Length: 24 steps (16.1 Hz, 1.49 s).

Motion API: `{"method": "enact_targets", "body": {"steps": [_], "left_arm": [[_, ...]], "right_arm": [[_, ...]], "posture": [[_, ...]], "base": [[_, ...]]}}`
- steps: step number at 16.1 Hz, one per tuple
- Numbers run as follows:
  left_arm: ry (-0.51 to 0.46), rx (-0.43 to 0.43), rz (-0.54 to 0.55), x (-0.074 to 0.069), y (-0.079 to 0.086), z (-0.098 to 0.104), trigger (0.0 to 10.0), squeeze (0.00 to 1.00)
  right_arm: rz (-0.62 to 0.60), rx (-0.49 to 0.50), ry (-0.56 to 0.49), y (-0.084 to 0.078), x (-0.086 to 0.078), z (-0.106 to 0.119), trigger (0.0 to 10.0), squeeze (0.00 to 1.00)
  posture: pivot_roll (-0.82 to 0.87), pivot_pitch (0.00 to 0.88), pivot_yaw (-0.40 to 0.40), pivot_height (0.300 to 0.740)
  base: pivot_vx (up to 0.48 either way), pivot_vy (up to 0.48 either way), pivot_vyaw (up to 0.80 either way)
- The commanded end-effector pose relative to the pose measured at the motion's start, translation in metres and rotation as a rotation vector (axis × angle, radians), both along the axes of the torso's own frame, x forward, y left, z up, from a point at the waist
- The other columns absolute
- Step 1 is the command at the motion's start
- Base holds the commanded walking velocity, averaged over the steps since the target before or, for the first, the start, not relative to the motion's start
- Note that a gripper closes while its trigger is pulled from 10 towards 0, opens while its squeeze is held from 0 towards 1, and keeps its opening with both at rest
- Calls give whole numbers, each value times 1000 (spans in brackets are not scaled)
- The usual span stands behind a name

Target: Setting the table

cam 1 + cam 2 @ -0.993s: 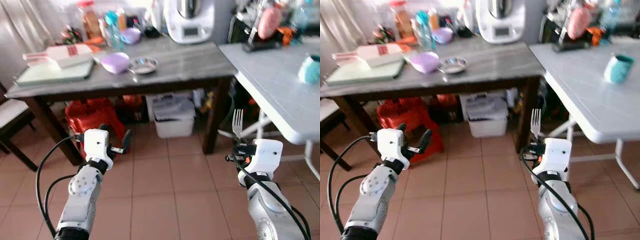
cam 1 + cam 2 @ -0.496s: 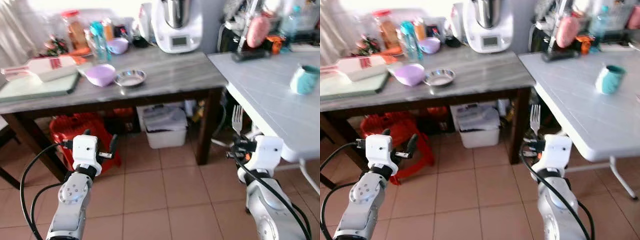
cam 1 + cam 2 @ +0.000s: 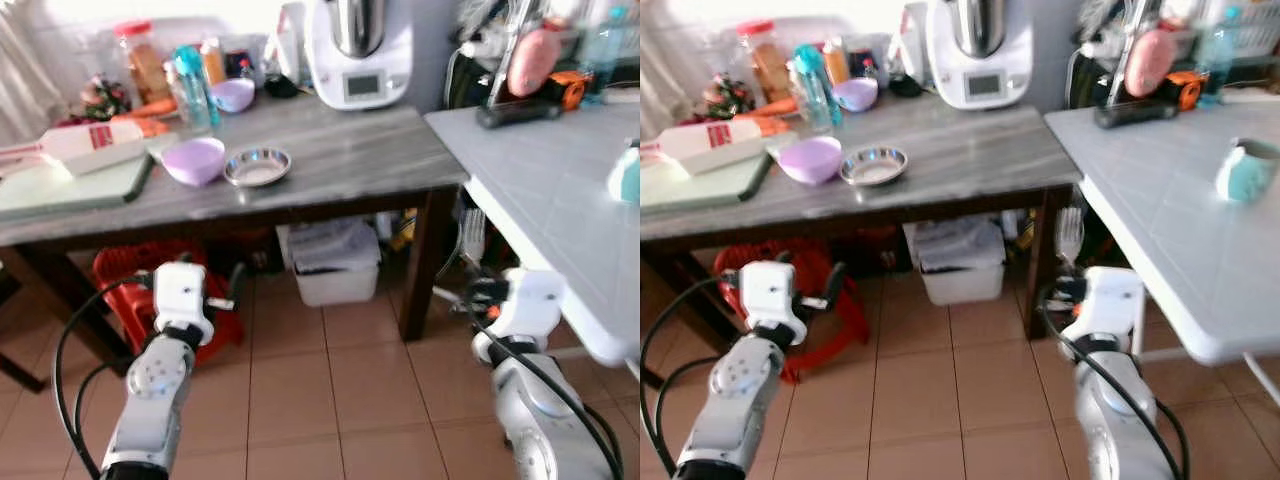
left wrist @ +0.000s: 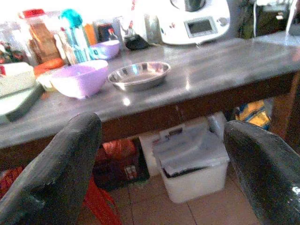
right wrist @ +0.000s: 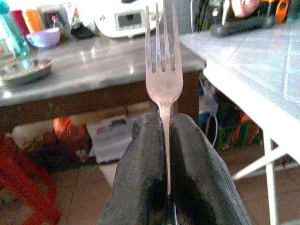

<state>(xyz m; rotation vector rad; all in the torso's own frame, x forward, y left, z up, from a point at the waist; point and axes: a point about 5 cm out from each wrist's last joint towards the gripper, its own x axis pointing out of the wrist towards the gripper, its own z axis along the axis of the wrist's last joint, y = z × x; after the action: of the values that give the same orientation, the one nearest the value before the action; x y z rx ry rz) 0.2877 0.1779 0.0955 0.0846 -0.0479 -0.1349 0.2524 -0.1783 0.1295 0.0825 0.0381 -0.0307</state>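
Note:
A silver fork (image 5: 163, 79) stands upright, prongs up, with my right gripper (image 5: 164, 119) shut on its handle. In the eye views the fork (image 3: 472, 235) is low, in front of the white table's (image 3: 560, 170) near edge and beside the wooden table's leg. My left gripper (image 3: 225, 290) is open and holds nothing, a little higher than the top of the grey-topped wooden table (image 3: 350, 150) and in front of it. Its two black fingers (image 4: 61, 173) stand wide apart. On that table are a purple bowl (image 3: 194, 160) and a steel dish (image 3: 257, 166). A teal cup (image 3: 1246, 168) stands on the white table.
A white kitchen machine (image 3: 355, 50), bottles and jars crowd the back of the wooden table, and a green cutting board (image 3: 70, 185) lies at its left. Under it are a white plastic box (image 3: 333, 260) and a red stool (image 3: 130, 270). Tiled floor lies between me and the tables.
The camera has moved, so the whole scene has shifted and the tables look nearer. Both arms keep their pose, and the fork stays in the right gripper.

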Motion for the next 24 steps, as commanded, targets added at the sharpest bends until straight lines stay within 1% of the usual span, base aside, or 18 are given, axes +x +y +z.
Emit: {"method": "enact_targets", "body": {"steps": [1,5,12,17,21,22,24], "left_arm": [[6,10,23,1,9,1,10000,0],[12,10,15,3,8,1,10000,0],[11,-2,-11,5,3,2,10000,0],[9,-4,-24,5,-1,3,10000,0],[13,-17,-64,4,-8,2,10000,0],[10,-21,-89,4,-12,2,10000,0],[14,-24,-99,4,-13,2,10000,0]], "right_arm": [[36,21,-20,12,2,4,10000,0],[30,26,-11,12,3,2,10000,0],[30,56,-6,14,5,2,10000,0],[30,47,-10,14,6,2,10000,0],[27,48,-17,14,7,3,10000,0],[23,47,-17,14,7,3,10000,0],[16,45,-18,13,9,3,10000,0]], "posture": [[-45,13,69,740],[-46,14,71,740],[-43,12,73,740],[-43,12,70,740],[-44,10,68,740],[-44,10,68,740],[-45,7,68,740]], "base": [[386,0,688],[376,0,652],[370,0,0],[368,0,0],[375,0,0],[390,0,0],[398,0,0]]}}
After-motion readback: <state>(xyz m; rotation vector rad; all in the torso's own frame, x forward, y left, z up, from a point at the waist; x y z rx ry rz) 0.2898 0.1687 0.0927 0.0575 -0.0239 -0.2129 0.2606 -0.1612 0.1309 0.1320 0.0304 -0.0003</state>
